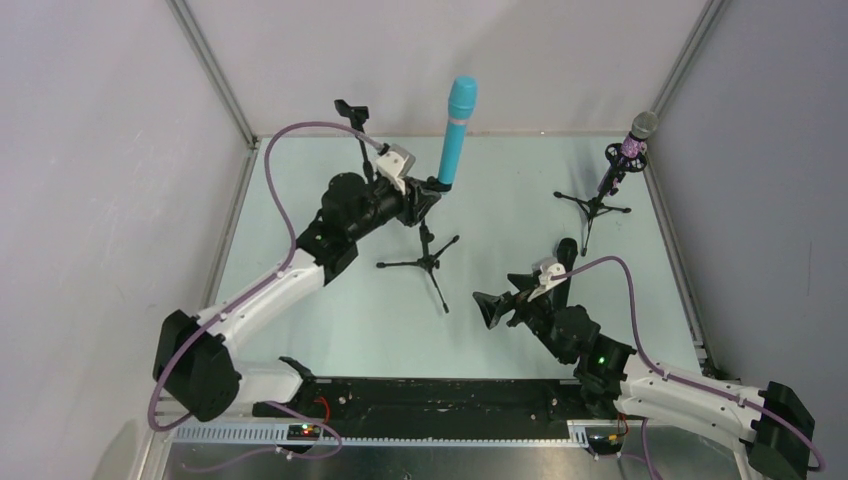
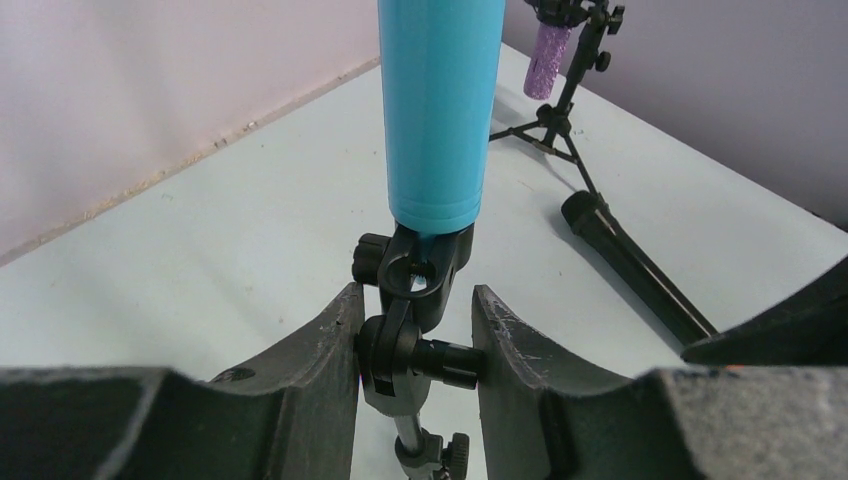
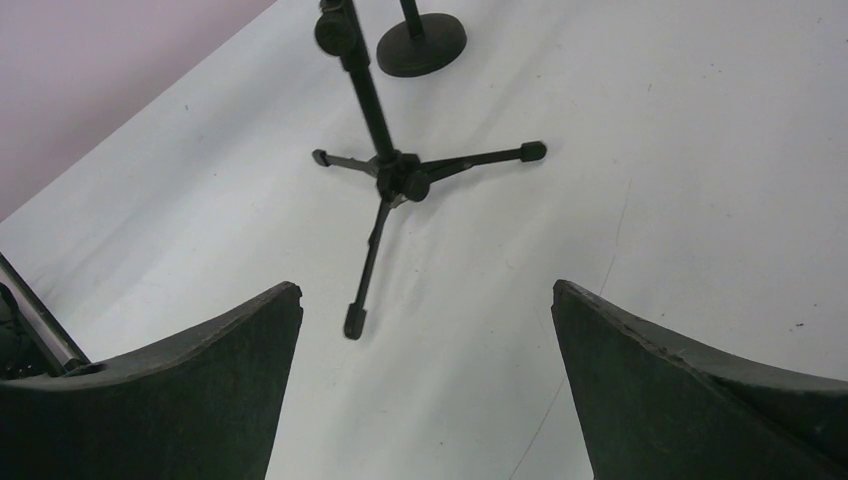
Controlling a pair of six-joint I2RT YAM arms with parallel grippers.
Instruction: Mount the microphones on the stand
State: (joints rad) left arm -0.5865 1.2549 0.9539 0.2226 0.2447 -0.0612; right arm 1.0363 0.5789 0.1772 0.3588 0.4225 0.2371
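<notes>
The turquoise microphone (image 1: 458,125) stands upright in the clip of the middle tripod stand (image 1: 428,262). My left gripper (image 1: 424,200) is shut on that stand's swivel joint (image 2: 405,350) just under the clip, with the turquoise microphone (image 2: 438,110) right above the fingers. The purple glittery microphone (image 1: 630,148) sits in the right tripod stand (image 1: 598,206). The black microphone (image 2: 632,268) lies on the table; in the top view (image 1: 566,252) my right arm partly hides it. My right gripper (image 1: 497,310) is open and empty above the table (image 3: 425,290).
An empty third stand (image 1: 354,118) stands at the back left, its round base (image 3: 421,46) showing in the right wrist view behind the middle tripod's legs (image 3: 400,178). Side walls and metal frame posts close in the table (image 1: 300,330).
</notes>
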